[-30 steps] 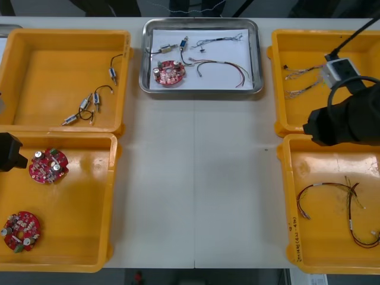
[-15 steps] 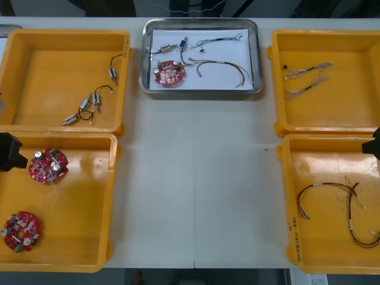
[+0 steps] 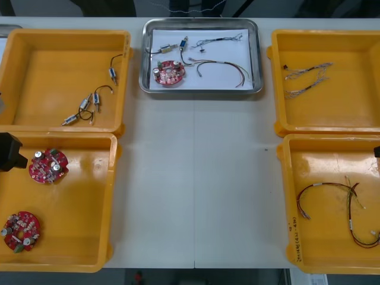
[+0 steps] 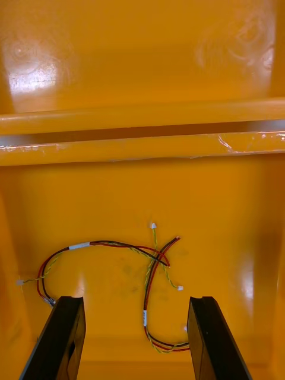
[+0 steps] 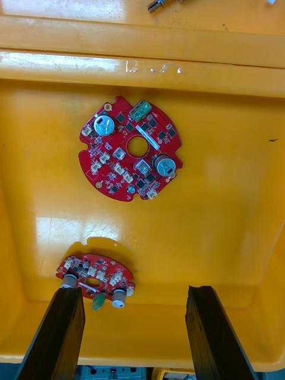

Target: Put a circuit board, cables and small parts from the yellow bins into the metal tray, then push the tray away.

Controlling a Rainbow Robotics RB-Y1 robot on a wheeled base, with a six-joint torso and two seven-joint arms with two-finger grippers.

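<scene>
The metal tray (image 3: 259, 59), white inside, stands at the table's far middle. It holds a red circuit board (image 3: 170, 72), a red and yellow cable (image 3: 228, 68), a twisted cable (image 3: 219, 40) and small metal parts (image 3: 172, 47). My left gripper (image 5: 133, 291) hangs open above the near left bin (image 5: 237, 196), with two circuit boards (image 5: 130, 148) (image 5: 95, 278) beyond its fingers. My right gripper (image 4: 133, 300) is open over the near right bin (image 4: 225, 196), with red and yellow cables (image 4: 119, 246) just ahead of its fingertips. Neither gripper holds anything.
The far left yellow bin (image 3: 18, 71) holds small metal parts on black cables (image 3: 89, 104). In the far right bin (image 3: 356, 89) lie twisted cables (image 3: 306, 80). My left arm (image 3: 9, 151) shows at the table's left edge. Bare table (image 3: 196, 178) lies between the bins.
My right arm has drawn back from over the far right bin to the right edge of the front view. The left arm and the tray have not moved.
</scene>
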